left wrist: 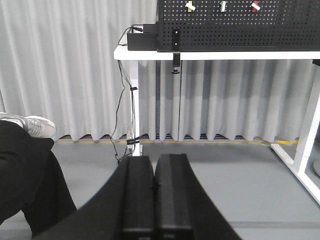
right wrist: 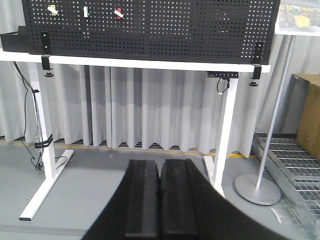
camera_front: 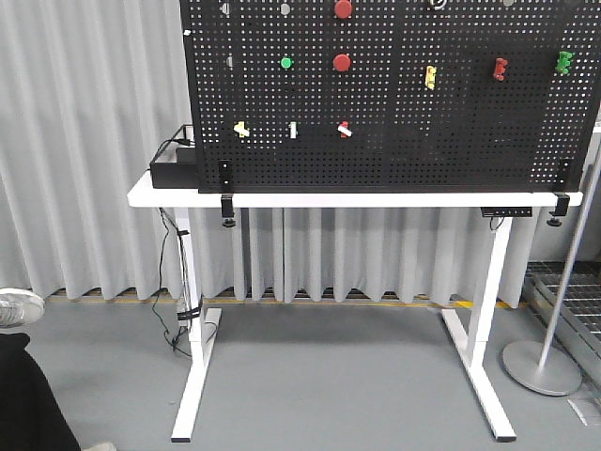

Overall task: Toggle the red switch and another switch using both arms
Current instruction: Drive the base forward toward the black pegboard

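The red switch [camera_front: 344,130] is mounted low on the black pegboard [camera_front: 394,150], its whitish lever tilted. To its left, past a slim white toggle [camera_front: 293,130], sits another switch [camera_front: 241,130] with a white lever and a yellowish base. Both also show at the top of the wrist views: red switch [left wrist: 255,6] [right wrist: 118,13], yellowish switch [left wrist: 190,5] [right wrist: 52,9]. My left gripper [left wrist: 155,161] and right gripper [right wrist: 160,165] are shut on nothing. They hang low over the grey floor, well back from the board. Neither arm shows in the front view.
The board stands on a white table [camera_front: 282,199] beside a black box [camera_front: 174,167] with cables. Round red buttons [camera_front: 342,63], a green one [camera_front: 286,63] and coloured handles [camera_front: 500,69] sit higher up. A person's leg [left wrist: 25,170] is at left, a pole stand [camera_front: 540,366] at right.
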